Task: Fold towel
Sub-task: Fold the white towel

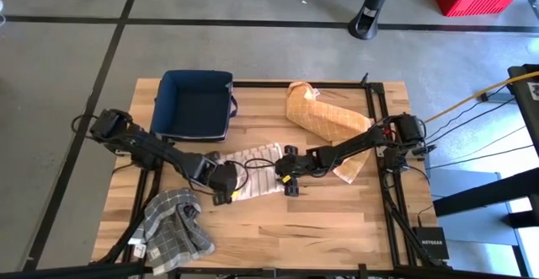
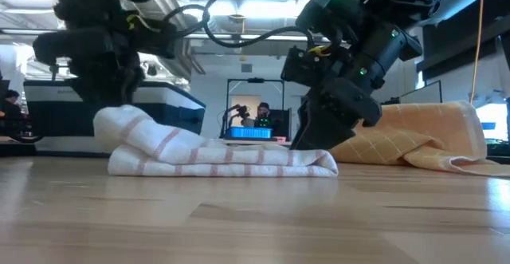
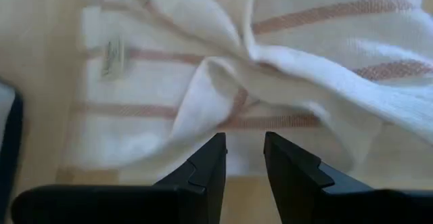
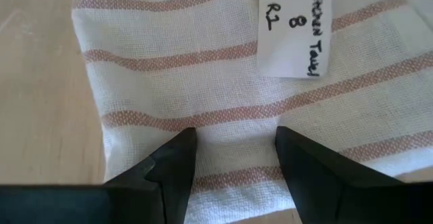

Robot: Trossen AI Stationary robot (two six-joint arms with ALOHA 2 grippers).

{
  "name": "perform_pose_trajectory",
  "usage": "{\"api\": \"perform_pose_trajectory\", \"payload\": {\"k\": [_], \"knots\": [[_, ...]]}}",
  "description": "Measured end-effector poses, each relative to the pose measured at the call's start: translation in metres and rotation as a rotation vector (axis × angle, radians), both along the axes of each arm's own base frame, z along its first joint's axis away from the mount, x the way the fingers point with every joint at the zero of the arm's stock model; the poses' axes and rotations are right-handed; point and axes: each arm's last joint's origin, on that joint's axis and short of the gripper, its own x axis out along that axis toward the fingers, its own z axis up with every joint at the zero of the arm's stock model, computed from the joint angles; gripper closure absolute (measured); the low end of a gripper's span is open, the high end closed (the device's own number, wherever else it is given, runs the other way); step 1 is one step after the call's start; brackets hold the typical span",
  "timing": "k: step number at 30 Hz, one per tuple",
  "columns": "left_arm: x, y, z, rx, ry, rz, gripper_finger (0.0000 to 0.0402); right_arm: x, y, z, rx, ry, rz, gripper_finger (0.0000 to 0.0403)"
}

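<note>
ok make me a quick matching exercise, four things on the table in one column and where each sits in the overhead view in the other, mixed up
Things:
1. striped white towel
2. blue bin
3. yellow checked towel
4. grey checked cloth

Places, in the high view:
A. near left corner of the table
B. far side, right of centre
C. middle, between the left gripper and the right gripper
D. far side, left of centre

Pairs: 1-C, 2-D, 3-B, 4-A
</note>
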Motion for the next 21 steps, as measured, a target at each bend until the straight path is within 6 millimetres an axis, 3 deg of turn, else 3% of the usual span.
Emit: {"api": "perform_pose_trajectory", "payload": {"k": [4, 8, 12, 21], "knots": [[0.009, -0.011, 0.028, -0.011, -0.172, 0.002, 0.0306, 0.0, 0.0, 0.0, 0.005, 0.001, 0.004, 0.0197], [0.021, -0.013, 0.044, 0.129, -0.369, -0.008, 0.0306, 0.0, 0.0, 0.0, 0.004, 0.001, 0.003, 0.0197], [0.034, 0.0, 0.031, 0.162, -0.404, -0.042, 0.0306, 0.0, 0.0, 0.0, 0.004, 0.001, 0.003, 0.0197], [0.057, 0.019, -0.018, 0.156, -0.273, -0.129, 0.0306, 0.0, 0.0, 0.0, 0.004, 0.003, 0.003, 0.0197]]}}
